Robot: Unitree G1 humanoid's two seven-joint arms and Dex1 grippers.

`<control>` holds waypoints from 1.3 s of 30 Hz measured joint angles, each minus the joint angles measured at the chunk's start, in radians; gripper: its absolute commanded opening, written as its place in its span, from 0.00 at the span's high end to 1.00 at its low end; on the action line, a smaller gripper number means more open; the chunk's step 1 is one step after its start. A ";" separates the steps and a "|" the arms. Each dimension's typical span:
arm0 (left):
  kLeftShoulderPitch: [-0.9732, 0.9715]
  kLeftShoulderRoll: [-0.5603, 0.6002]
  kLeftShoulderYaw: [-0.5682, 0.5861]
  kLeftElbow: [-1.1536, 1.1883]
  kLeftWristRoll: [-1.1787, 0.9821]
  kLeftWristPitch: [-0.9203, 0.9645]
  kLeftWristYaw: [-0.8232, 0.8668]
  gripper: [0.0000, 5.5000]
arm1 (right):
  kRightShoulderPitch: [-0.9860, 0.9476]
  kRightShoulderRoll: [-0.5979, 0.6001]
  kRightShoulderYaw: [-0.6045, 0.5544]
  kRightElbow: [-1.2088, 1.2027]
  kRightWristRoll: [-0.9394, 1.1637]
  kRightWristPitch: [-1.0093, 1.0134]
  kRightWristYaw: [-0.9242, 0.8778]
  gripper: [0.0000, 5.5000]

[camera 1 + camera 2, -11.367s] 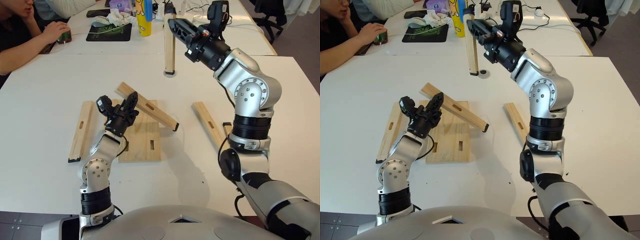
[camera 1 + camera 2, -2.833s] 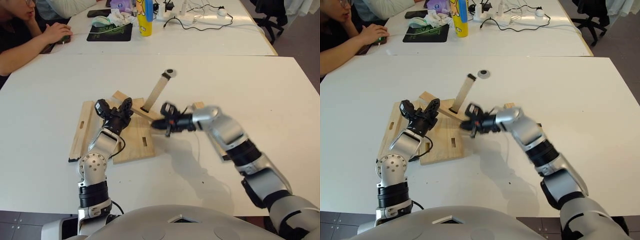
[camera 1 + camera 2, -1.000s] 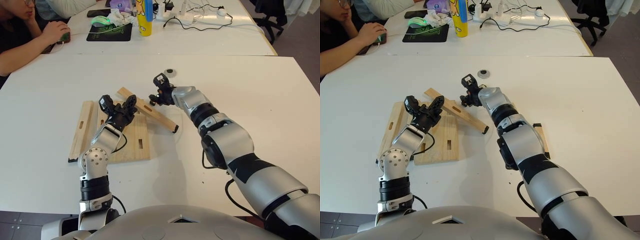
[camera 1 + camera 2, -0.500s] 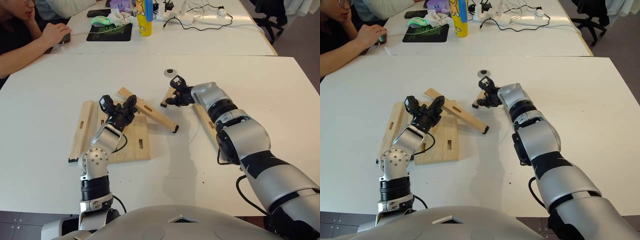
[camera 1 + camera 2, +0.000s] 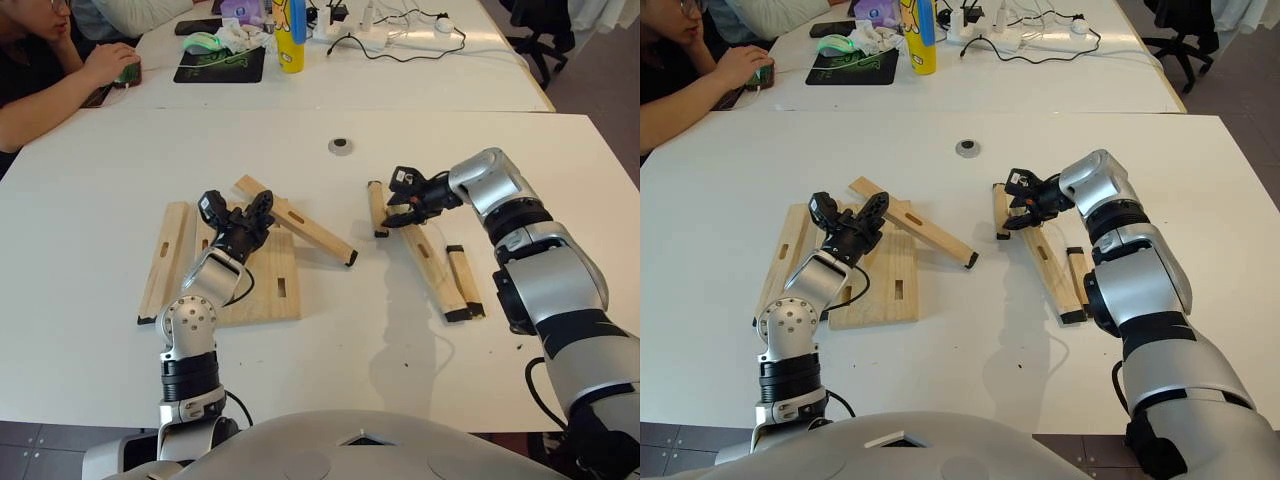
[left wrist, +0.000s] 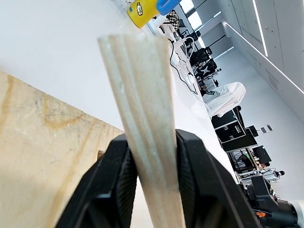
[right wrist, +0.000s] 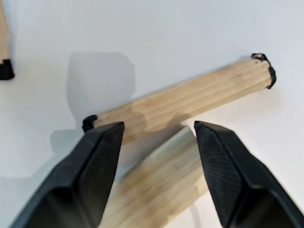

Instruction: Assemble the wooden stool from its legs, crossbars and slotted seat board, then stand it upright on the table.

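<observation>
Closest to me is the seat board [image 5: 275, 290]. It lies flat on the table [image 5: 330, 380] and I can see its slots. A flat plank [image 5: 163, 258] lies beside it on my left. My left claw [image 5: 245, 214] sits over the board's far edge. It is squeezed tight on one end of a slotted bar [image 5: 305, 222]. The bar slants off to my right.

On my right side a small piece [image 5: 465, 282] and a long bar [image 5: 425, 252] lie side by side. A bit farther is my right claw [image 5: 408, 200]. It is half open and holds nothing.

The short stick [image 5: 376, 208] lies flat just beside the claw's tips, on the side toward my left arm. Its long way points away from me. My two fingers are spread along that same line, so I think they can't pinch it like this. My wrist would have to turn first. My right arm is much the nearer one.

Farthest off is a little round cap [image 5: 341, 146].
</observation>
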 measured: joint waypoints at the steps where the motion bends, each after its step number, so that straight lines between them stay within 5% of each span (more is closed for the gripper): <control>1: 0.000 0.000 0.001 0.000 0.000 0.000 0.000 0.81 | -0.001 0.008 -0.035 0.009 0.024 0.041 -0.034 0.50; 8: -0.001 0.000 0.003 -0.002 0.000 0.001 0.000 0.81 | -0.042 0.084 -0.255 -0.022 0.196 0.263 -0.251 0.50; 22: 0.000 0.000 0.003 -0.004 0.000 0.000 0.000 0.81 | -0.017 0.247 -0.332 -0.041 0.219 0.420 -0.746 0.50; 36: 0.000 -0.001 0.003 -0.006 0.002 -0.001 0.000 0.81 | 0.014 0.253 -0.419 -0.015 0.263 0.437 -0.879 0.50; 39: -0.001 -0.001 0.003 -0.006 0.003 -0.001 0.000 0.81 | 0.014 0.254 -0.419 -0.014 0.263 0.434 -0.883 0.57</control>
